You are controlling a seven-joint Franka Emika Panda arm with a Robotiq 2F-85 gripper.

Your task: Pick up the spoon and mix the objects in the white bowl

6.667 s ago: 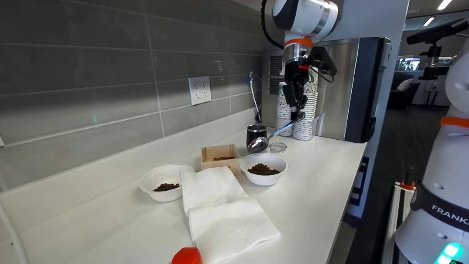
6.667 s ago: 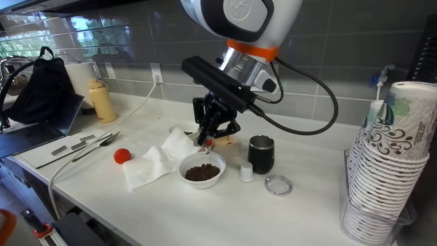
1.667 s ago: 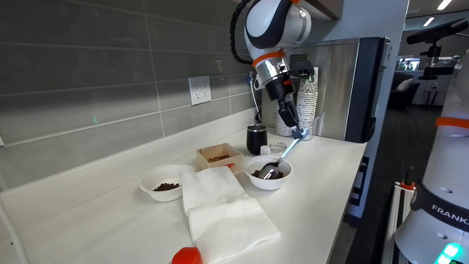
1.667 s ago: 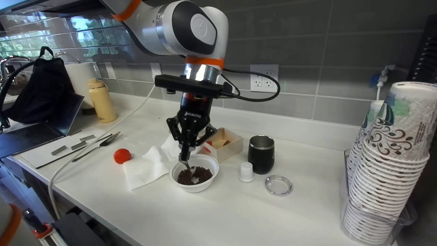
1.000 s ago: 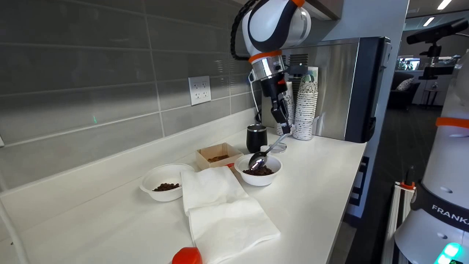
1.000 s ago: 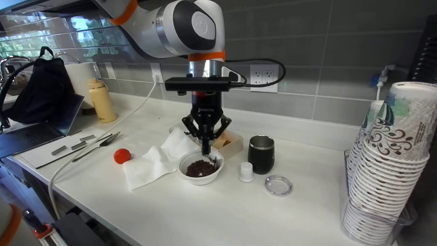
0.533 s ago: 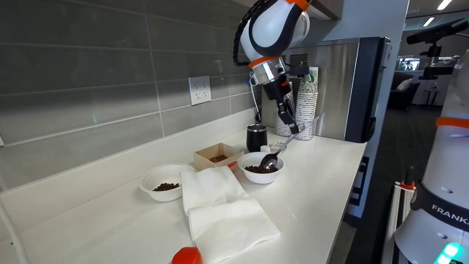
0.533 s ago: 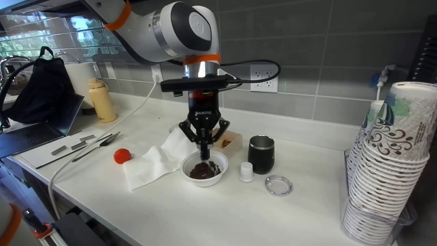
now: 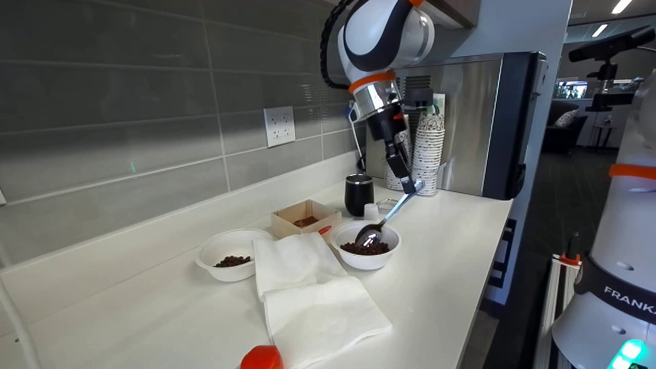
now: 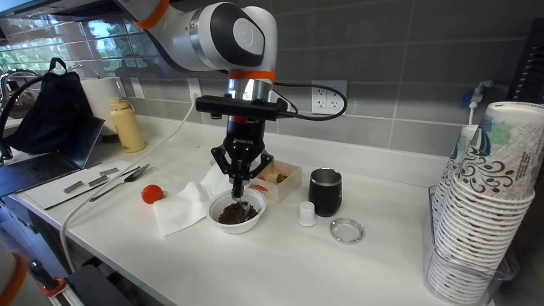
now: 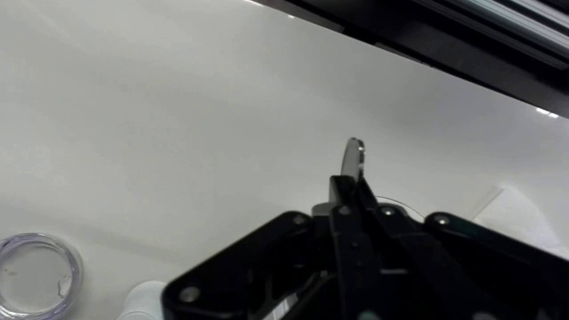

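Observation:
My gripper (image 9: 408,186) is shut on the handle end of the silvery spoon (image 9: 397,207). It holds the spoon tilted, above and beside the white bowl (image 9: 365,262). The spoon's head rests in the dark brown pieces (image 9: 366,249), partly among them. An exterior view also shows the gripper (image 10: 238,193) over the bowl (image 10: 236,230), with the spoon head (image 10: 246,208) in the right part of the heap (image 10: 233,213). In the wrist view the gripper (image 11: 351,184) is closed with the handle's end (image 11: 353,156) sticking out. The fingers hide most of the bowl there.
A wooden box (image 10: 287,188) stands close behind the bowl. White napkins (image 9: 323,307) lie beside it, with another white bowl (image 9: 233,272) beyond. A black tumbler (image 10: 325,193), small white cup (image 10: 307,213), clear lid (image 10: 347,230) and stacked paper cups (image 9: 428,154) stand nearby.
Earlier the spoon was above the bowl; now its head is down in the pieces. It has swept around inside, and the bowl has slid about. The wooden box has turned slightly.

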